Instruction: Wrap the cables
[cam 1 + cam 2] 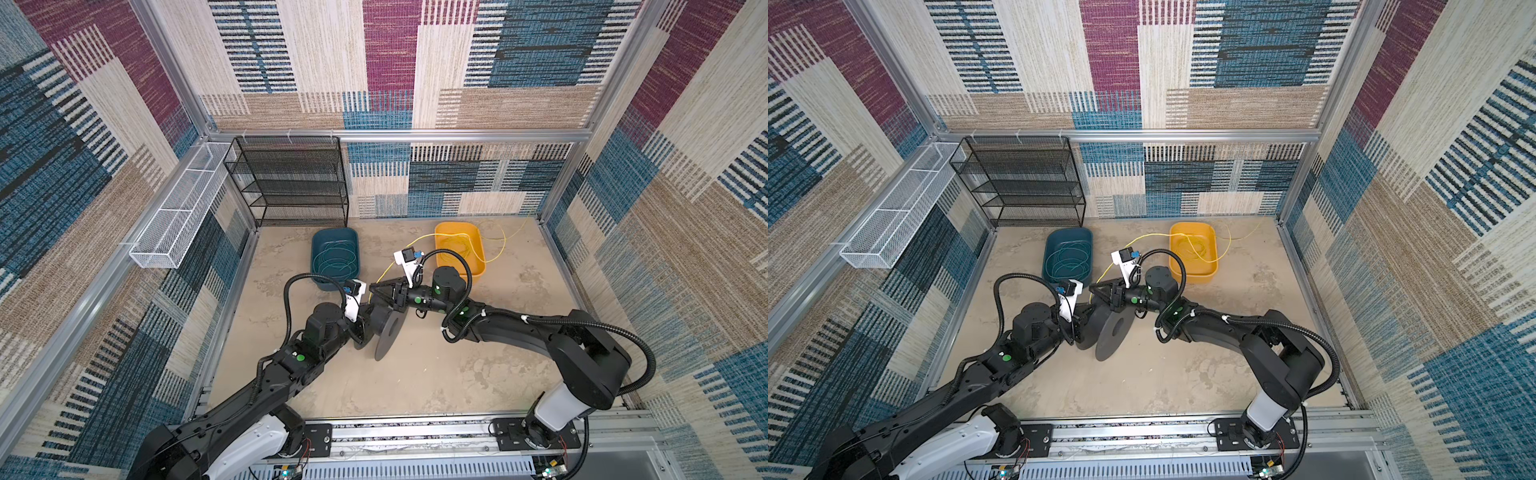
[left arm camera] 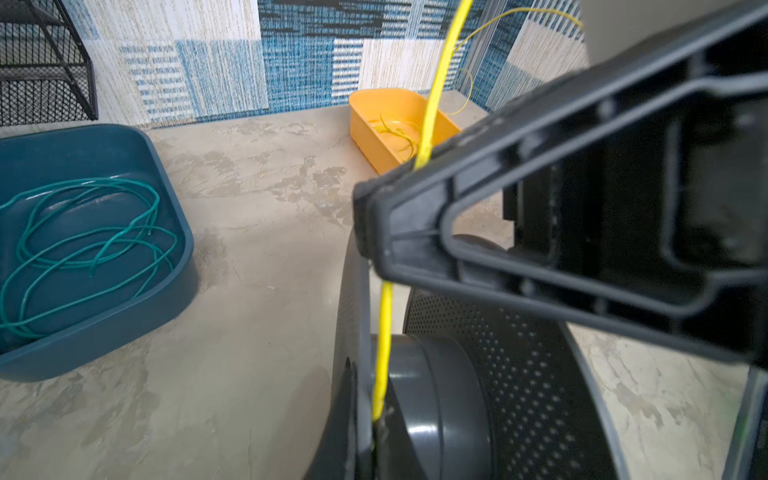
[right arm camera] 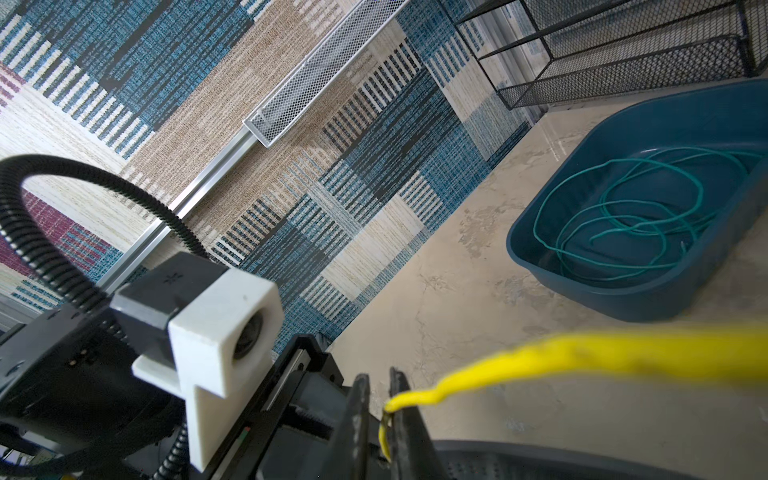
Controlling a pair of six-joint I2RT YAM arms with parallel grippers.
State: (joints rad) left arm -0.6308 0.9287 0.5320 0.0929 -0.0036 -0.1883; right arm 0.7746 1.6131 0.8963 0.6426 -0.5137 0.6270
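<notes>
A thin yellow cable [image 1: 419, 239] [image 1: 1142, 239] runs from the yellow bin [image 1: 482, 266] across to a dark grey spool [image 1: 388, 328] [image 1: 1113, 332] held on edge at mid-table. My left gripper [image 2: 372, 436] [image 1: 368, 318] is shut on the spool's flange, with the yellow cable's [image 2: 384, 332] end pinned there beside the hub [image 2: 436, 395]. My right gripper [image 3: 378, 395] [image 1: 371, 286] hovers just above the spool. Its jaws stand slightly apart, and the cable [image 3: 582, 353] only rests against one finger.
A blue bin [image 1: 316, 257] [image 3: 623, 299] behind the left arm holds a loose green cable [image 1: 334, 262] [image 2: 83, 249]. A black mesh shelf [image 1: 291, 183] stands at the back left, and a white mesh tray [image 1: 183, 208] hangs on the left wall. More yellow cable loops lie in and behind the yellow bin.
</notes>
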